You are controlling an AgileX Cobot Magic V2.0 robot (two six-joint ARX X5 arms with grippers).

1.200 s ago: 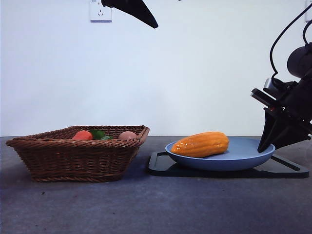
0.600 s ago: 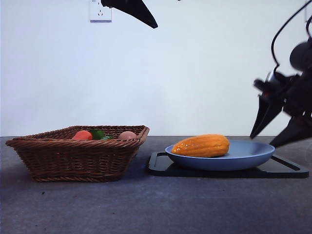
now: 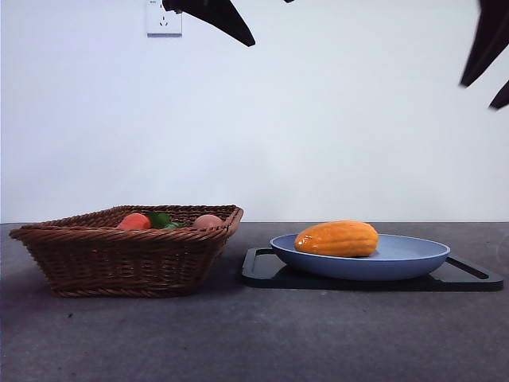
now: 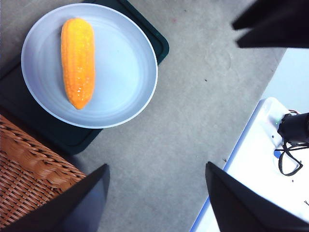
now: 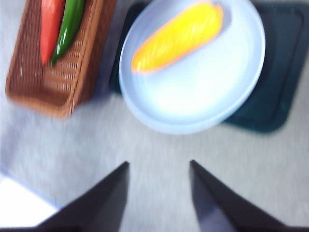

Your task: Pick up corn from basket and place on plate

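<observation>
The orange-yellow corn [image 3: 337, 238] lies on its side on the light-blue plate [image 3: 413, 255], free of both grippers. The wrist views show the same corn [image 4: 77, 60] [image 5: 176, 36] on the plate [image 4: 125, 63] [image 5: 207, 92]. My right gripper [image 3: 478, 95] hangs high at the top right, well above the plate, open with nothing between its fingers [image 5: 159, 188]. The left gripper [image 4: 157, 193] is open and waits high up, showing as a black tip [image 3: 223, 16]. The brown wicker basket [image 3: 119, 255] stands left of the plate.
A flat black tray [image 3: 469, 278] lies under the plate. Inside the basket are a red-orange fruit [image 3: 134, 221], a green piece [image 3: 160, 218] and a pale pinkish ball [image 3: 208, 221]. A white wall with a socket [image 3: 164, 17] stands behind.
The right gripper has risen from beside the plate's right rim to the top right corner. The corn has settled a little further right on the plate.
</observation>
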